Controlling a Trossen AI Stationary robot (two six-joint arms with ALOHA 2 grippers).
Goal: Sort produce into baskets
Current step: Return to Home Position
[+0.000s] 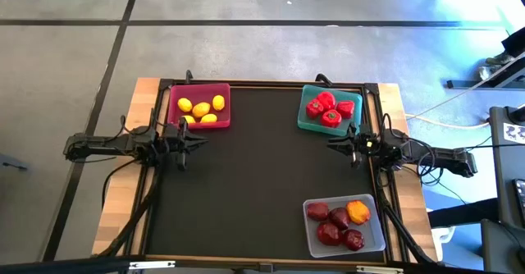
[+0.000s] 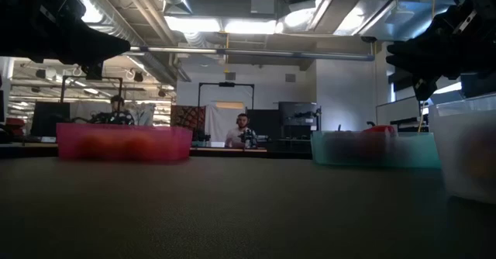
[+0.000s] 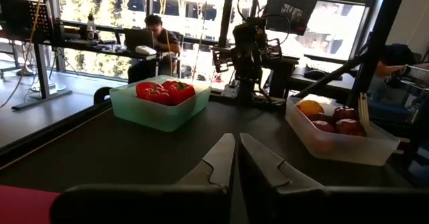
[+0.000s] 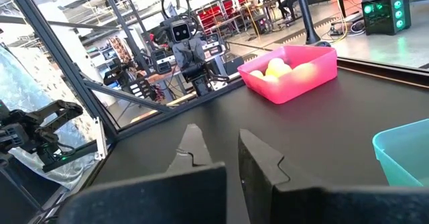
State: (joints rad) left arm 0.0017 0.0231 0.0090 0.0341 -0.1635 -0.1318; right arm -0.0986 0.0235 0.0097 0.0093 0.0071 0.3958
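Note:
Yellow lemons (image 1: 202, 110) lie in the pink basket (image 1: 174, 89) at the far left. Red peppers (image 1: 328, 108) fill the teal basket (image 1: 303, 122) at the far right. Dark red apples (image 1: 335, 225) and one orange-yellow piece (image 1: 358, 212) lie in the clear basket (image 1: 377, 241) at the near right. My left gripper (image 1: 201, 141) hangs shut at the left edge of the mat, pointing level toward the right. My right gripper (image 1: 332, 143) hangs slightly open at the right edge, pointing toward the left. Neither holds anything.
The black mat (image 1: 262, 184) between the two arms lies bare. Wooden strips (image 1: 123, 208) border it left and right, with cables running along them. Beyond the far edge, people sit at desks (image 2: 244, 131) in the room.

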